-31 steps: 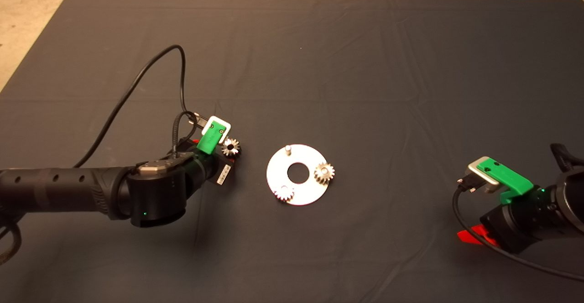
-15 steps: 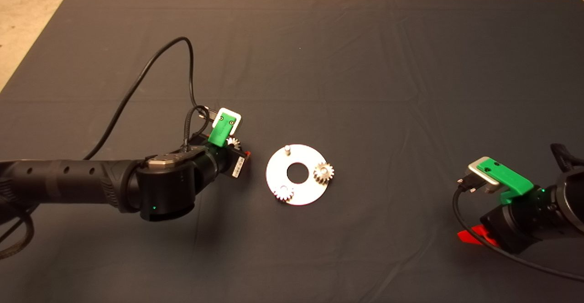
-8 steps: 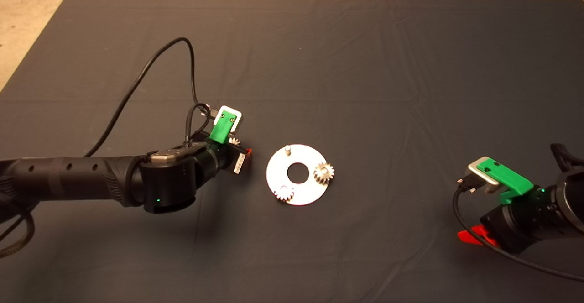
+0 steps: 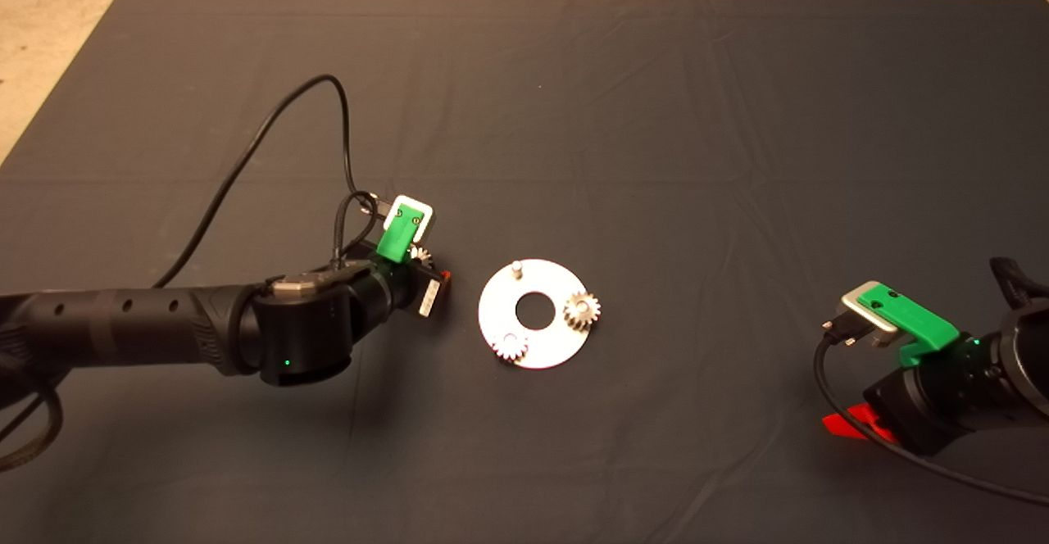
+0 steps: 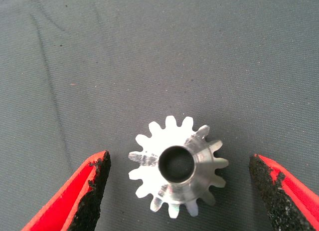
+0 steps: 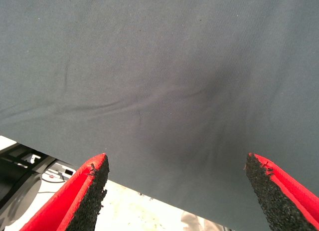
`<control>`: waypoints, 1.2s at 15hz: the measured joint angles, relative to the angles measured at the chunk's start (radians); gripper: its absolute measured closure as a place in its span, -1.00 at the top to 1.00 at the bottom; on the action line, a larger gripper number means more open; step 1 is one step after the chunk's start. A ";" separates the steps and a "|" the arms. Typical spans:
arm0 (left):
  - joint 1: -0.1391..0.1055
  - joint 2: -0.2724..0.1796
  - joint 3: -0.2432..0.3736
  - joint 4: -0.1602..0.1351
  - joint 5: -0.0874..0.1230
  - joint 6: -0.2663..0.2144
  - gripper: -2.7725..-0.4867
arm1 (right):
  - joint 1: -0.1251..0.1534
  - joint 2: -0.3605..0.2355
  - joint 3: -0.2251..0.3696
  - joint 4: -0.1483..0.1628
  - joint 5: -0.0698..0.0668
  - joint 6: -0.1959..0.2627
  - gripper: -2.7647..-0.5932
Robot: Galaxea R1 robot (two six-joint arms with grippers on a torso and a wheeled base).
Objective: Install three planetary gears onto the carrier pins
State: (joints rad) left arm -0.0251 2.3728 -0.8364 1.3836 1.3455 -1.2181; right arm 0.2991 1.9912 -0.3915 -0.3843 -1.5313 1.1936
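Left wrist view — gear flat, bore up | left claw spread astride it, untouched

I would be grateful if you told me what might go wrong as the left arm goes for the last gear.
1. The left pincer is open with the loose planetary gear between its pads and about midway; closing may nudge it sideways or tilt it.
2. The free carrier pin is thin and the bore small; slight misalignment would probably leave the gear jammed on the pin tip.
3. A push on the carrier disc could slide it on the mat.
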 joint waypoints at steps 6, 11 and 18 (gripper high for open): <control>0.000 -0.008 0.000 -0.001 -0.005 0.000 0.05 | 0.000 -0.002 0.000 0.000 0.001 0.000 0.32; -0.001 -0.015 0.000 -0.001 -0.006 0.000 -0.19 | 0.000 -0.003 0.000 0.000 0.001 -0.001 0.32; 0.000 -0.016 0.000 -0.002 -0.012 0.000 -0.48 | 0.000 -0.002 0.000 0.000 0.001 0.000 0.32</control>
State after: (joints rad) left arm -0.0253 2.3572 -0.8364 1.3815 1.3336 -1.2177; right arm 0.2991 1.9887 -0.3915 -0.3843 -1.5306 1.1932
